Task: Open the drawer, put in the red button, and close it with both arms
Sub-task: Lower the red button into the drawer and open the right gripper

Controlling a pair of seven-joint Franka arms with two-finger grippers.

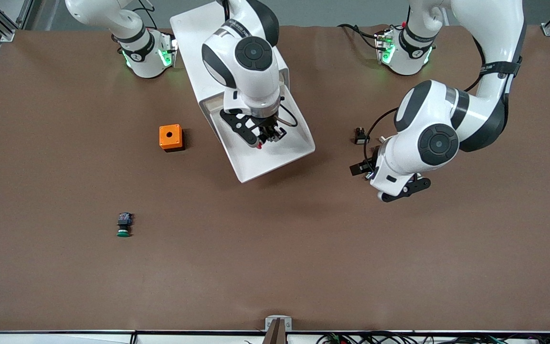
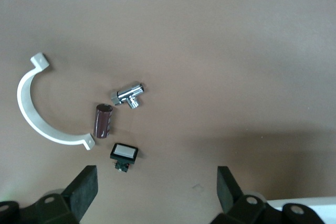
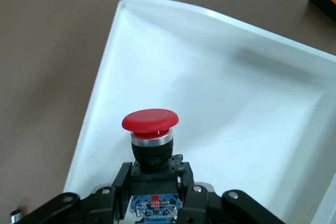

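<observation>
The white drawer (image 1: 275,160) is pulled out of the white cabinet (image 1: 198,28) toward the front camera. My right gripper (image 1: 263,138) is over the open drawer, shut on the black body of the red button (image 1: 259,145). In the right wrist view the red cap (image 3: 150,120) points toward the top of the picture, with the right gripper (image 3: 155,179) clamped on the body. My left gripper (image 1: 368,169) is open and empty over the table toward the left arm's end; its fingers (image 2: 84,187) stand wide apart.
An orange box (image 1: 170,137) sits beside the drawer toward the right arm's end. A green-capped button (image 1: 123,224) lies nearer the front camera. Under the left gripper lie a white curved clamp (image 2: 39,114), a chrome valve (image 2: 128,95), a brown cylinder (image 2: 103,120) and a white-faced switch (image 2: 124,153).
</observation>
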